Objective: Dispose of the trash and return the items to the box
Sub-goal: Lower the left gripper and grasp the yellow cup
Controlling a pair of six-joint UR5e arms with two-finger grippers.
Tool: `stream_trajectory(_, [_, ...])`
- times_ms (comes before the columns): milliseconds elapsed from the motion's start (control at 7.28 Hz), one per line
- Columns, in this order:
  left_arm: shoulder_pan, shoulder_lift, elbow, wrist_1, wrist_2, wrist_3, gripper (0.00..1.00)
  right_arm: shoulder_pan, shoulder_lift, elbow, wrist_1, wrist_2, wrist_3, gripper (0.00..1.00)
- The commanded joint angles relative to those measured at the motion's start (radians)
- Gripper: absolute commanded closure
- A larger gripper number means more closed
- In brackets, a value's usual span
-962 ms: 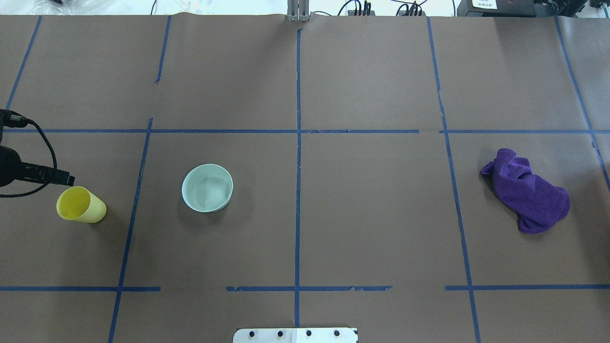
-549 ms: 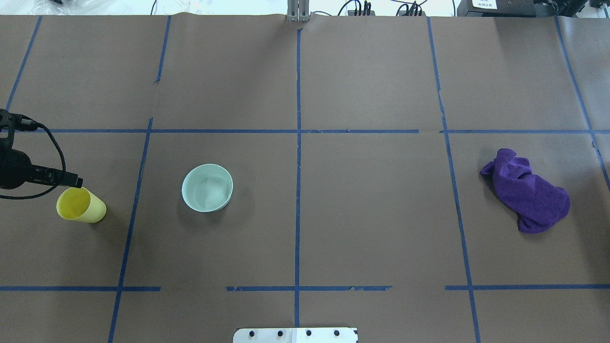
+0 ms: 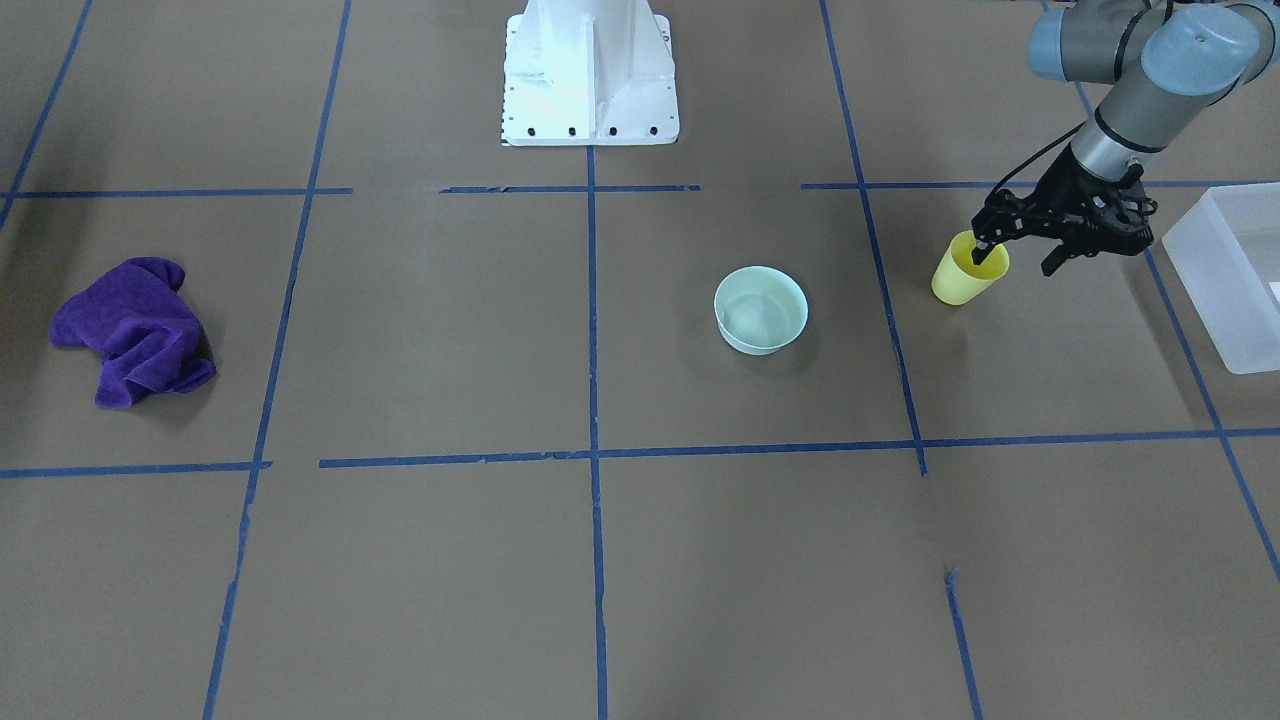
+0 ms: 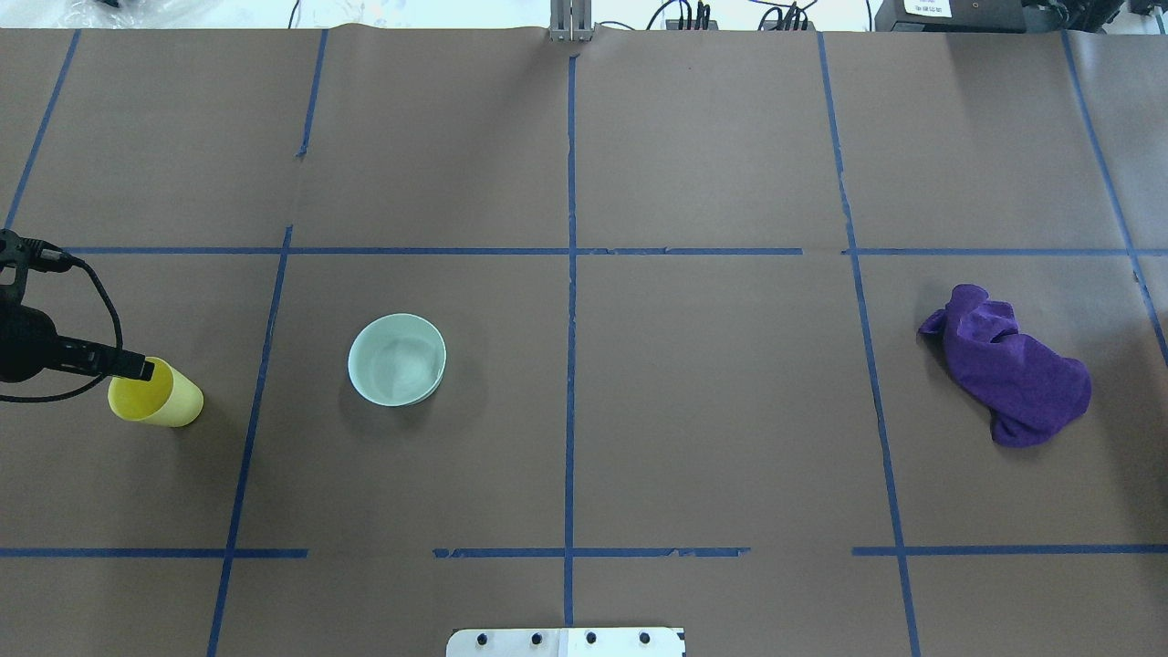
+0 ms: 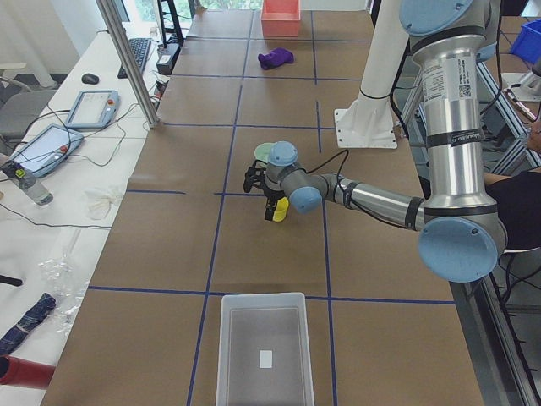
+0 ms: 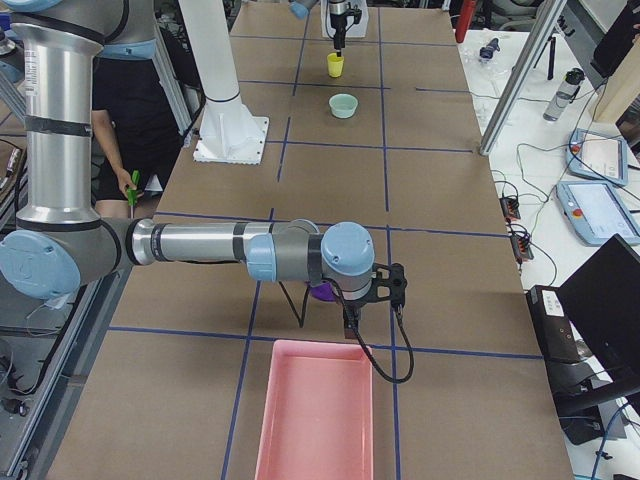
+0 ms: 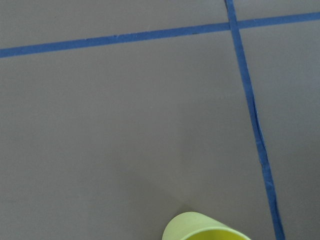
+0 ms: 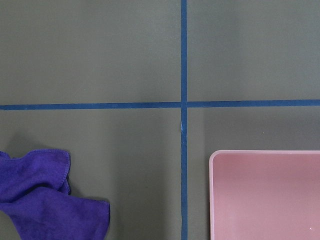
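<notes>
Frosted-white translucent rectangular plastic box [image 3: 1210,295] sits on the brown-paper worktop [image 4: 712,411], outboard of the left end effector [image 3: 1015,258] and near it, nothing visible in it. The left end effector has shifted over the last second: in the overhead view its fingertip went from just clear of the small yellow plastic tumbler cup [image 3: 962,278] to overlapping the rim. Now spread wide. From the front, one finger looks to be in the cup mouth and the other outside on the box side, so it seems to straddle the wall. No squeeze yet, and the cup is upright and hasn't budged. Read: pre-grasp on the cup is set, next comes close, lift and a short carry to the box. The shallow round pale mint-green plastic bowl [image 4: 397,359] is inboard of that end effector, well apart, unmoved. The crumpled purple cloth [image 4: 1013,379] is also unmoved and sits inboard of the right end effector [image 6: 350,312], with the pink plastic tray [image 8: 260,153] just beside. Can't tell whether that end effector is spread or closed.
</notes>
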Motion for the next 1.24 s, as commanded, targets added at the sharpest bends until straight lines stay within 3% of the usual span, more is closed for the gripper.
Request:
stream_trajectory(0, [0.017,0.008,0.005,0.002,0.000,-0.001,0.01,0.000,0.000,-0.002,0.000,-0.001,0.000,0.00])
stream_trajectory(412, [0.038,0.005,0.018,0.005,0.001,-0.002,0.02,0.000,0.000,-0.003,0.000,-0.001,0.000,0.00])
stream_trajectory(549, [0.040,0.005,0.016,0.008,0.000,-0.006,0.15,0.000,0.000,-0.003,0.000,-0.001,0.000,0.00])
stream_trajectory(962, [0.040,-0.003,0.032,0.008,-0.003,-0.006,0.85,0.000,0.000,-0.003,0.000,-0.001,-0.002,0.00])
stream_trajectory(1099, [0.038,-0.007,0.036,0.008,-0.005,-0.013,0.98,0.000,0.000,-0.003,0.001,-0.001,-0.003,0.00])
